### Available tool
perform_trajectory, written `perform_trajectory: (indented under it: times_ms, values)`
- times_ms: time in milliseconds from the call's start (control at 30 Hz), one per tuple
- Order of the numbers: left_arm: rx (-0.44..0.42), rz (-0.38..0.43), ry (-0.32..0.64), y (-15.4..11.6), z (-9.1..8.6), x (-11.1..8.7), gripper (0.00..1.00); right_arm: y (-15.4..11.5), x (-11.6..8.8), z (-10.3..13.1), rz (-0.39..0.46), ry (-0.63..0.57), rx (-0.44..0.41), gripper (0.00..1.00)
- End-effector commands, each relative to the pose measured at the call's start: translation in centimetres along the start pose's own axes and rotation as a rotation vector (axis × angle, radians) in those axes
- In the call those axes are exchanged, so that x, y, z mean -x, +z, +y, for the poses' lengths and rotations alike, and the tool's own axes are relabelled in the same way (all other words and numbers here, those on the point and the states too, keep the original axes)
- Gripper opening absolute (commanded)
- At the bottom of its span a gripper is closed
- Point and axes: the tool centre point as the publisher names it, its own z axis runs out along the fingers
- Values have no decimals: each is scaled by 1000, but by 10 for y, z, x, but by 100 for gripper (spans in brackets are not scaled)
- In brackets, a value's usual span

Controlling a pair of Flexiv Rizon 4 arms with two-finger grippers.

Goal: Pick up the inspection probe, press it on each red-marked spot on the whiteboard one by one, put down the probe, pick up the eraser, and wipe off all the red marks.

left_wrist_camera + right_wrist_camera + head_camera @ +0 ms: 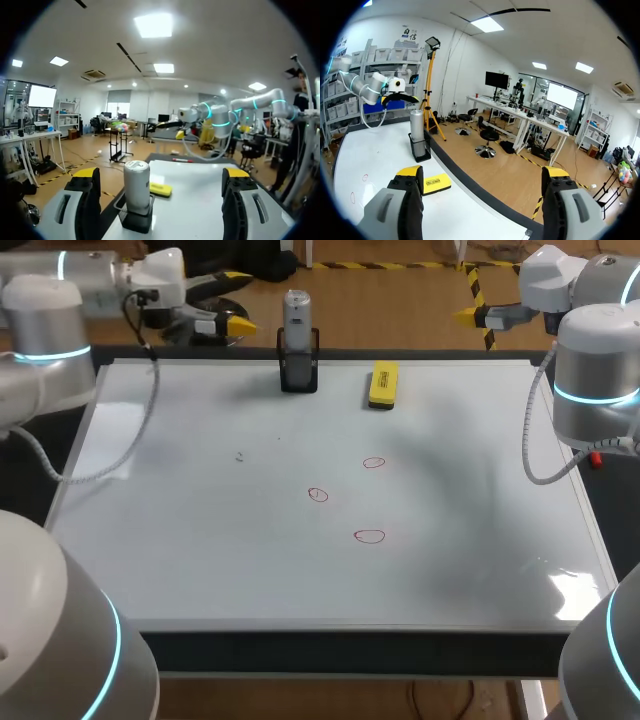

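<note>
Nearest, in the lower middle of the head view, three red marks (369, 535) sit on the whiteboard (200, 560). Further up, at the board's top edge, the yellow eraser (383, 385) lies flat near the black holder (299, 373). The inspection probe (297, 312) stands upright in that holder, long axis vertical. Beyond, at upper left, the left gripper (238, 302) hangs empty with its fingers spread. The right gripper (482, 182), equally spread and empty in its own wrist view, belongs to the arm at upper right, well apart from the probe.

I judge the left arm nearer. Its wrist view shows the probe ahead and within the fingers' span, closer to one finger, which the head view cannot show. Only the right wrist view shows the probe off beside its gripper.
</note>
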Motion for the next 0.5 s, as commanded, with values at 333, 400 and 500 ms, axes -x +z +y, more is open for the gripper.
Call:
perform_trajectory:
  times_ms: [333,400,500]
  values:
    - [-22,158,-9,49,18,15,100,0,1,0,1,0,-3,100]
    - [-22,158,-10,54,22,17,100,0,1,0,1,0,-3,100]
    - [-27,157,-11,59,27,18,100,0,1,0,1,0,-3,100]
